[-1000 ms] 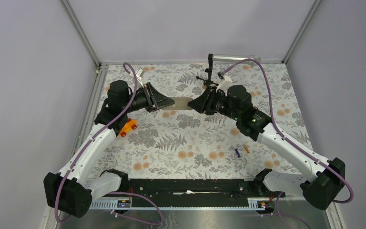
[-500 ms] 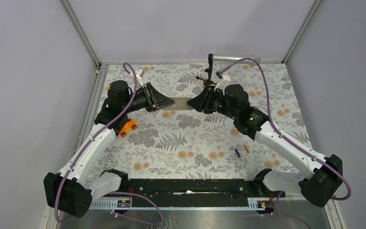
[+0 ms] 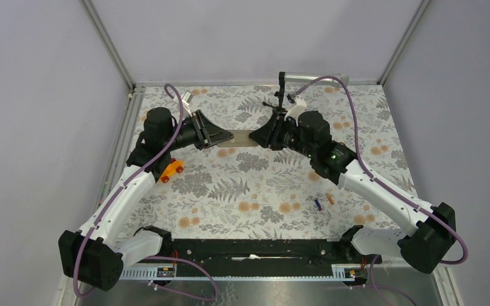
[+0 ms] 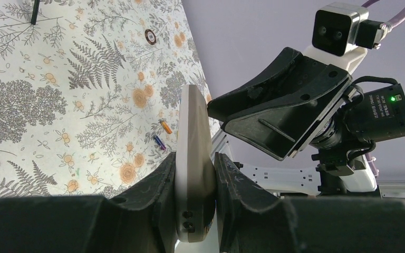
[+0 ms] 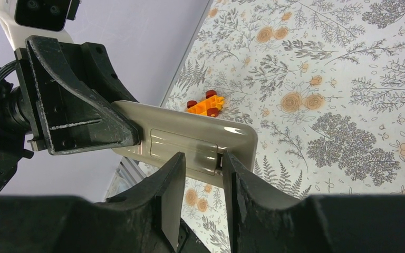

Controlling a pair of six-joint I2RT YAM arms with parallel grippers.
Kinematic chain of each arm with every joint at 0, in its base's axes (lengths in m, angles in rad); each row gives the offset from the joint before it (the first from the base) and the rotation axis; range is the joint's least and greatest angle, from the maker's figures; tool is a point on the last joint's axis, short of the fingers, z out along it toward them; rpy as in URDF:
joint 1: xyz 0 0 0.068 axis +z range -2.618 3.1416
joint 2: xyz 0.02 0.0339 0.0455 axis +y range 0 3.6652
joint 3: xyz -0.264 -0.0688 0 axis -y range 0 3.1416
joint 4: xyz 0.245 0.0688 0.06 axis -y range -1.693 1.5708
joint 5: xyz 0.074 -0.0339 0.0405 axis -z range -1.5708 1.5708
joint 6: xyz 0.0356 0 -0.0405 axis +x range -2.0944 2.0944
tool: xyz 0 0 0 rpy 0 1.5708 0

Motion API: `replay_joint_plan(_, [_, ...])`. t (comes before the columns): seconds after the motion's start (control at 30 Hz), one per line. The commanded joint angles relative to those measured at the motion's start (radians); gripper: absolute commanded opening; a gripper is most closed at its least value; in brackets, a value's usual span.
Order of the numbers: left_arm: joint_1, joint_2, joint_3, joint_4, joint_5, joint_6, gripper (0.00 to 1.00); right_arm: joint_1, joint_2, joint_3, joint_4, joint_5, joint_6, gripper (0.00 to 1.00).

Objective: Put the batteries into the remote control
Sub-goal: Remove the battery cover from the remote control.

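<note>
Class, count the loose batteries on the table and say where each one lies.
2. The dark blue battery and the orange battery lie side by side on the table beside the right arm. Any inside the remote control would be hidden.

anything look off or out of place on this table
Nothing looks spilled or broken. One stray is the small orange toy car with red wheels, lying by the left arm. The slim dark blue battery and orange battery lie loose on the floral cloth.
</note>
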Motion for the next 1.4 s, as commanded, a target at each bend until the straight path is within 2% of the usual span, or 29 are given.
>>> replay_joint_plan(0.0, [-0.006,-0.022,0.004,0.154,0.045,-0.038,0.00,0.020,0.027,0.045,-0.004,0.025,-0.016,0.38])
replay_joint_plan(0.27, [-0.006,-0.042,-0.014,0.218,0.074,-0.048,0.00,0.032,0.069,0.076,-0.134,0.120,0.020,0.35])
replay_joint_plan(0.37, [-0.006,-0.047,-0.028,0.268,0.095,-0.079,0.00,0.032,0.074,0.066,-0.116,0.077,0.045,0.35])
replay_joint_plan(0.53, [-0.006,-0.044,-0.037,0.354,0.138,-0.143,0.00,0.032,0.067,-0.012,0.100,-0.158,0.126,0.36])
replay_joint_plan(0.8, [-0.007,-0.032,-0.025,0.354,0.168,-0.163,0.00,0.030,0.057,-0.104,0.344,-0.361,0.204,0.38])
replay_joint_plan(0.97, [-0.007,-0.025,-0.027,0.393,0.178,-0.199,0.00,0.031,0.062,-0.142,0.470,-0.432,0.241,0.39])
replay_joint_plan(1.37, [-0.019,-0.014,-0.066,0.411,0.195,-0.252,0.00,0.022,0.064,-0.245,0.734,-0.487,0.319,0.39])
